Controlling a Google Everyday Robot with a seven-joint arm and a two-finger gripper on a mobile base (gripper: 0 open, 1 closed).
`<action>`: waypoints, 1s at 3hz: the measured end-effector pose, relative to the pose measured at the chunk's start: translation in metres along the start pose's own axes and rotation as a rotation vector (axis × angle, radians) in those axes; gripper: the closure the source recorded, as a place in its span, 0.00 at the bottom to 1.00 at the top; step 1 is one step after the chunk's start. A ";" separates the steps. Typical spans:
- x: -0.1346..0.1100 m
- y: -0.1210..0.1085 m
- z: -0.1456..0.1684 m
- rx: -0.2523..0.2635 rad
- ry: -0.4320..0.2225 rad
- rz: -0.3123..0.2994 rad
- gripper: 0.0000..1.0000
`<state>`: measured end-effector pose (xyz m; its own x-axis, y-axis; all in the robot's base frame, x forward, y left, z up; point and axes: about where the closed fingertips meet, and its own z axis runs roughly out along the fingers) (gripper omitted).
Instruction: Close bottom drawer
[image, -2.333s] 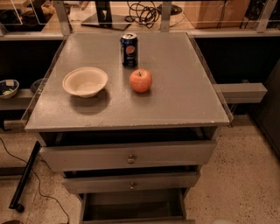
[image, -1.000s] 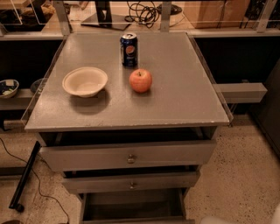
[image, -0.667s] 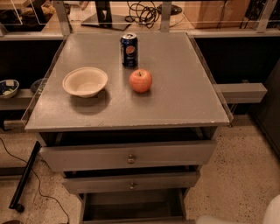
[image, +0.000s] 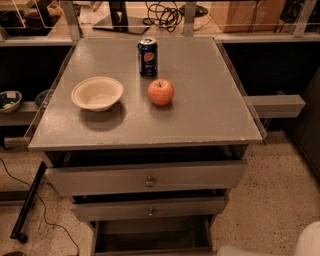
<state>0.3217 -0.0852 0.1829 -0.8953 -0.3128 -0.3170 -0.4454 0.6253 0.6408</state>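
Grey bottom drawer (image: 150, 236) lies left of tool (image: 306, 242).

Single view, no second one to overlap with. Set high in front of the cabinet top (image: 200, 100), tilted steeply down, facing the far side. Close range: bowl (image: 97, 93), apple (image: 160, 92) and can (image: 147, 56) in full sight at mid-frame. Drawer fronts seen from above at the near edge, bottom drawer (image: 150, 235) cut by the lower border. Floor (image: 270, 190) at near right, cables (image: 162, 15) along the far edge. Gripper out of frame; white rounded robot part (image: 305, 242) at the near right corner.
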 end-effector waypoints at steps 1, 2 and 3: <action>-0.010 -0.009 0.016 -0.003 -0.060 0.040 1.00; -0.035 -0.013 0.022 0.011 -0.131 0.038 1.00; -0.048 -0.012 0.025 0.012 -0.171 0.029 1.00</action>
<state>0.3697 -0.0600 0.1725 -0.8948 -0.1693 -0.4132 -0.4184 0.6410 0.6435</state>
